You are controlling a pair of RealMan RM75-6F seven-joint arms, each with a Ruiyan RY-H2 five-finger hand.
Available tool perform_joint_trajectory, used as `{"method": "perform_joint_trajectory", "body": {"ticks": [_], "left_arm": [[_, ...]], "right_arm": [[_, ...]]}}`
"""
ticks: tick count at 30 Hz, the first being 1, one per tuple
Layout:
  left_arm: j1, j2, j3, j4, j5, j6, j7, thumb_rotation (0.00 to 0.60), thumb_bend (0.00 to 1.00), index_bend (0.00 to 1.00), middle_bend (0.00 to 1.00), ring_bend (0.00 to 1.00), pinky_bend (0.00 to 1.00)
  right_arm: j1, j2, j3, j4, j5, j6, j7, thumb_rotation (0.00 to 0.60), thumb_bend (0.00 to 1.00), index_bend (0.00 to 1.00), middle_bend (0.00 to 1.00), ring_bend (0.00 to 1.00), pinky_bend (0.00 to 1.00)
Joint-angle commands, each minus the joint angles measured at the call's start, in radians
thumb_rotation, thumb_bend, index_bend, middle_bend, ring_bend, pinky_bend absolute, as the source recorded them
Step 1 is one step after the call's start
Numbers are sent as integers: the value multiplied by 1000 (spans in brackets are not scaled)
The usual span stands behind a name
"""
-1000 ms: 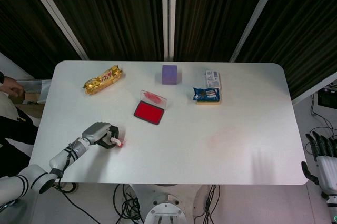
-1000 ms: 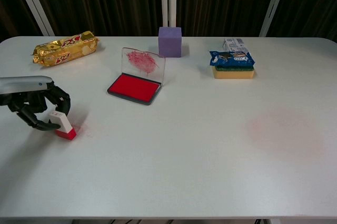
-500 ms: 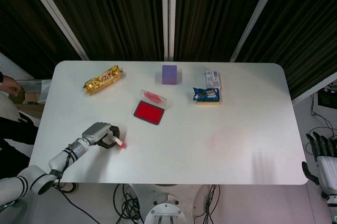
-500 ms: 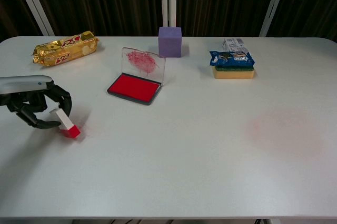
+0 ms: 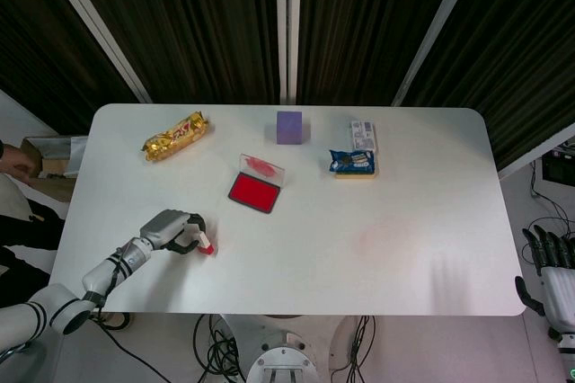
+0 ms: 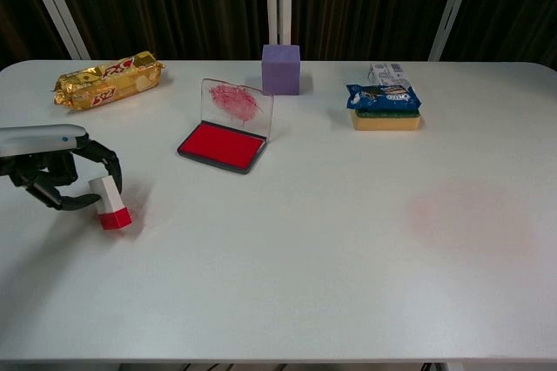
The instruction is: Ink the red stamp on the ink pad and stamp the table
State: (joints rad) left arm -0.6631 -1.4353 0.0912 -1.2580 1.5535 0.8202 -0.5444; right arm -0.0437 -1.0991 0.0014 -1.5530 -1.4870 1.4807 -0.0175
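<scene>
The red stamp (image 6: 111, 204), a white handle on a red base, stands nearly upright on the table near its front left. My left hand (image 6: 59, 175) curls around the white handle, with a finger behind it and the thumb in front. The head view shows this left hand (image 5: 171, 232) with the stamp (image 5: 206, 244) at its fingertips. The ink pad (image 6: 222, 145) lies open at centre left, its red-smeared clear lid (image 6: 237, 105) standing up; it is well apart from the stamp. My right hand (image 5: 550, 266) hangs off the table's right end, holding nothing.
A gold snack pack (image 6: 109, 79) lies at the back left. A purple block (image 6: 281, 69) stands behind the ink pad. A yellow sponge with a blue packet (image 6: 385, 108) sits at the back right. A faint pink stain (image 6: 470, 214) marks the table's right side.
The stamp leaned over with its base out to the right; now it stands nearly upright in my left hand. The hand itself has barely shifted.
</scene>
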Motion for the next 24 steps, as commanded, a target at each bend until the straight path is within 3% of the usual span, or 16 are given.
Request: {"method": "perform_joint_trajectory", "body": {"ticks": [1, 24], "left_arm": [[1, 2, 2, -3, 3, 4, 4, 600, 496, 453, 350, 972, 1000], [21, 24, 15, -41, 14, 55, 69, 600, 487, 358, 323, 966, 1000]], "right_arm": [[0, 0, 0, 1, 1, -1, 0, 600, 352, 0, 0, 0, 0], [0, 2, 0, -2, 2, -1, -5, 600, 352, 0, 0, 0, 0]]}}
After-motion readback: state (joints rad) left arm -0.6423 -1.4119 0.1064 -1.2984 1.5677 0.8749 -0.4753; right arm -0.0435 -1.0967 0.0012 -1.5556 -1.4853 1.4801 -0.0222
